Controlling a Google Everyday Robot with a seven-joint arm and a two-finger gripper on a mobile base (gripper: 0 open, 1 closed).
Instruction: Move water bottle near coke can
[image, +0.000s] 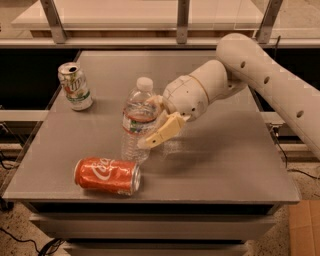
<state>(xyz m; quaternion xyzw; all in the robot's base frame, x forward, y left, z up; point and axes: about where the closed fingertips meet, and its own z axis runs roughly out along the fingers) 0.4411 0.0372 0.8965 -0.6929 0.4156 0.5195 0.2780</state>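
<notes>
Jaws open at upright water bottle, just behind lying coke can.

The white arm reaches in from the right edge, sloping down to a rounded wrist. The hand (tan against the white casing) points down and left, low over the middle of the tabletop.

Grey table: water bottle (upright), coke can lying sideways, a green-silver can; gripper at the bottle.
</notes>
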